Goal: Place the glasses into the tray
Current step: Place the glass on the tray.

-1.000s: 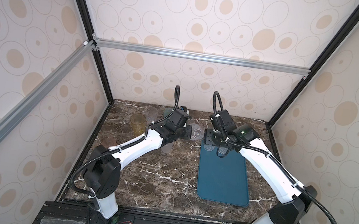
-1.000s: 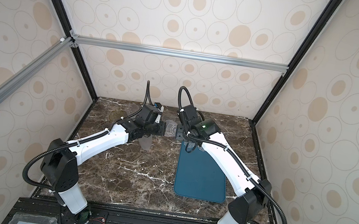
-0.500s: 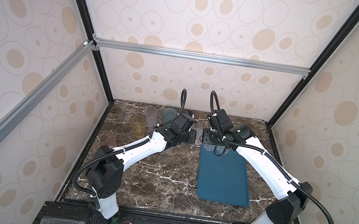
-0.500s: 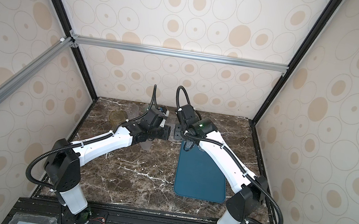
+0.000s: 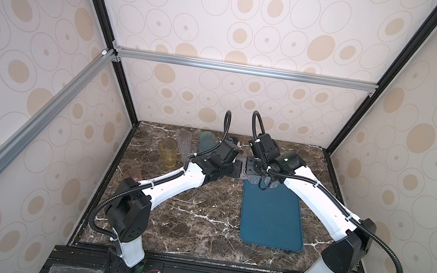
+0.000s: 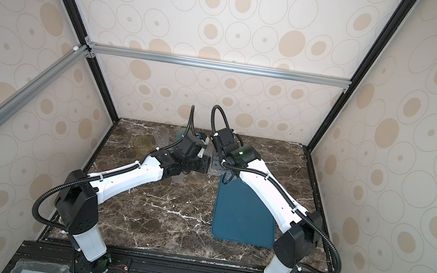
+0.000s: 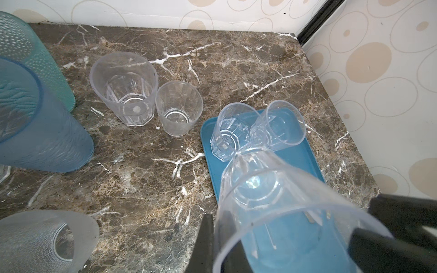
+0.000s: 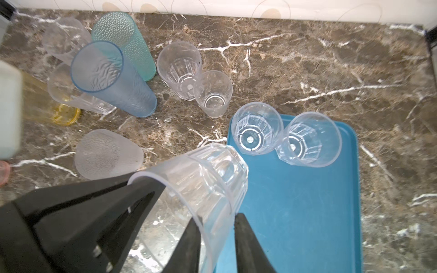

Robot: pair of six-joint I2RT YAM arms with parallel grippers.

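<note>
Handover at the tray's edge: the left gripper [image 8: 147,186] is clamped tight on the rim wall of a clear faceted glass [image 8: 208,175]. The glass hangs tilted, mouth toward the grippers, above the far left corner of the dark teal tray [image 8: 307,212]. The right gripper [image 8: 215,219] straddles the same rim farther round, one finger on either side of the wall with only a narrow gap. Whether those fingers already press the wall cannot be told from the wrist view.

Just beyond the held glass, two more clear faceted glasses [image 8: 256,128] [image 8: 309,139] stand upright and nearly touching at the tray's far end. The rest of the tray is bare.

Off the tray, on the brown marble table [image 5: 198,222], a tall clear glass [image 8: 179,71] and a shorter one [image 8: 214,94] stand just beside each other. To their left are a blue tumbler [image 8: 111,78] and a teal tumbler [image 8: 127,40]. A frosted glass [image 8: 106,153] sits nearer the arms. In a top view, an amber glass [image 5: 168,151] stands toward the left wall, with a small pinkish one [image 5: 134,173] nearer the front.
</note>
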